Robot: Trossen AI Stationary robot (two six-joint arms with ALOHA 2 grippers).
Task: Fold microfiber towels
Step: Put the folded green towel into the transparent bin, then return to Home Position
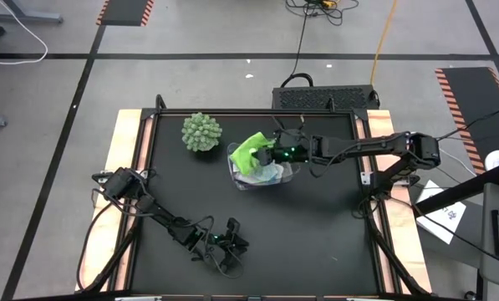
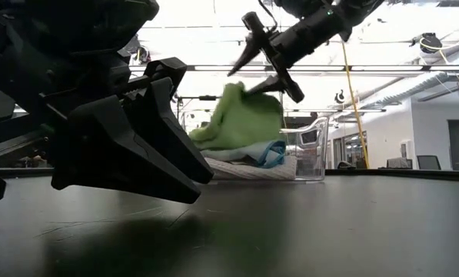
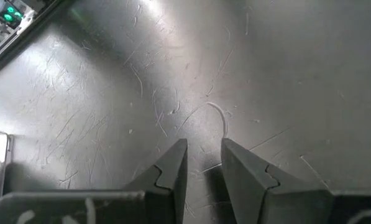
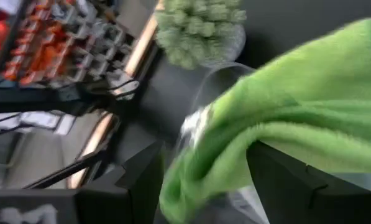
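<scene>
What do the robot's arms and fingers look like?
Both arms are dark, nearly black, built from slim jointed links with thin black cables looping beside them. The right arm has tiny green lights glowing near its wrist. The left gripper ends in two flat, wedge-shaped dark grey fingers with a small notch cut into each inner edge. The right gripper has long, thin black fingers.

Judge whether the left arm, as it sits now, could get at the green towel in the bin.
Probably not yet: the left gripper rests near the table's front edge, while the green towel lies by the right gripper in the clear bin.
</scene>
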